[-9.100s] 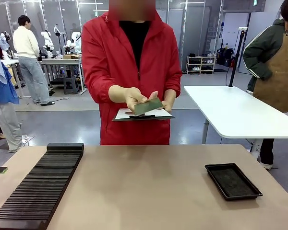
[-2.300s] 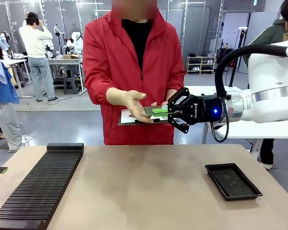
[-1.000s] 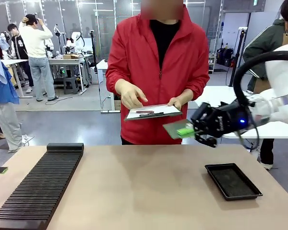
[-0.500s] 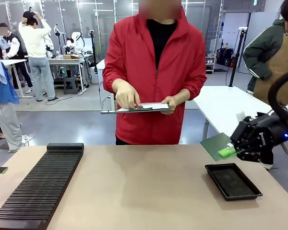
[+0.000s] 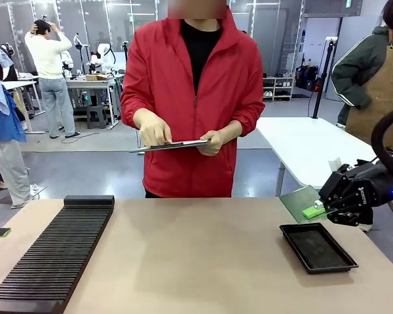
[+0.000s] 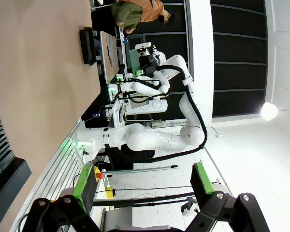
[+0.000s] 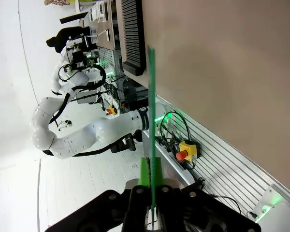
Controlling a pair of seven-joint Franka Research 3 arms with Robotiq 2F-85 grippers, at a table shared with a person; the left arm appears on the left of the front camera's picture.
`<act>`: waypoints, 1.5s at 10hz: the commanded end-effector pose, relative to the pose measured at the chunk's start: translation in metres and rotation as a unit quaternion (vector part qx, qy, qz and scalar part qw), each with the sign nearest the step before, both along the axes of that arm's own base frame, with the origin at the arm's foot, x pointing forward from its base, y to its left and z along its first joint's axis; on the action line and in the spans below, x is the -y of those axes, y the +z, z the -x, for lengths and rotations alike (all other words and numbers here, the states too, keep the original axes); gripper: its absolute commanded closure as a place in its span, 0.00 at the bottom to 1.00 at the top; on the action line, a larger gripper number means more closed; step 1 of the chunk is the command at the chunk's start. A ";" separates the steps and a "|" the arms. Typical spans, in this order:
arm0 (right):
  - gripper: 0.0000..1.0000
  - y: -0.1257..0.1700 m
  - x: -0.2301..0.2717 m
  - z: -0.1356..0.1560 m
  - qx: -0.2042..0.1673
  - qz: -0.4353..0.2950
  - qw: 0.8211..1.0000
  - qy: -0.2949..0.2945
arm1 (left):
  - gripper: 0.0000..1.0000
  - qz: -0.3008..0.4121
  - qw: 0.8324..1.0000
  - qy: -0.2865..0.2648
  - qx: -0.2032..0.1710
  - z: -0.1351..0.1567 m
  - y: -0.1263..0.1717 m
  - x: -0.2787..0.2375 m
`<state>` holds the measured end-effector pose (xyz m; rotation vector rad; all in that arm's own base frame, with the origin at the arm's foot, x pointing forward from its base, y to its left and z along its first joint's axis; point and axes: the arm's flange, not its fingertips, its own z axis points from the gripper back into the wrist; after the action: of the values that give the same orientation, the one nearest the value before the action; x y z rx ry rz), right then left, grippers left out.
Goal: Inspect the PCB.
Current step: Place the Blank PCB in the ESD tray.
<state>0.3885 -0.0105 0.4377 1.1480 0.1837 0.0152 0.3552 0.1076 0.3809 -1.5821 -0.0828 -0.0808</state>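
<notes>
Worktop (image 5: 203, 261): tan surface spanning the near scene, largest item.

Person (image 5: 193, 98): red jacket, standing at the far side of the worktop, centre. Holds a clipboard (image 5: 173, 146) level at waist height, one hand at its right end, the other over its middle.

Slotted rack (image 5: 52, 255): black, ribbed, long, lying on the worktop at the left, running from the near edge toward the far side.

Right arm (image 5: 386, 176): enters from the right edge, above the right part of the worktop.

Left arm: its hand (image 6: 140, 186) appears in the left wrist view, green-padded fingers (image 6: 84, 181) spread wide apart, nothing between them.

Tray (image 5: 318, 247): black, shallow, rectangular, resting on the worktop at the right, nearer than the right hand.

Right hand (image 5: 318, 209): black, green pads, pressed together on the PCB's right edge, raised above the tray.

PCB (image 5: 301, 199): thin green board, pinched by the right hand, clear of the worktop, tilted, extending left from the fingers, above and just beyond the tray's far left corner. In the right wrist view the PCB (image 7: 151, 121) shows edge-on as a thin green line rising from between the closed fingers.
</notes>
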 end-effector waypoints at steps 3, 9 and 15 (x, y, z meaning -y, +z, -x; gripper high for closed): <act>0.97 0.001 -0.001 0.000 0.001 0.000 1.000 0.001 | 0.00 -0.002 1.000 0.002 0.000 0.000 0.001 -0.001; 0.97 -0.062 0.057 -0.040 0.031 0.098 0.995 0.015 | 0.00 -0.002 1.000 0.002 0.000 0.000 0.001 -0.001; 0.97 -0.107 0.071 -0.078 0.044 0.152 0.987 0.010 | 0.00 -0.002 1.000 0.002 0.000 0.000 0.001 -0.001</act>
<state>0.4584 -0.0836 0.3356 0.8764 0.1288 0.0256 0.3552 0.1076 0.3808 -1.5822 -0.0828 -0.0806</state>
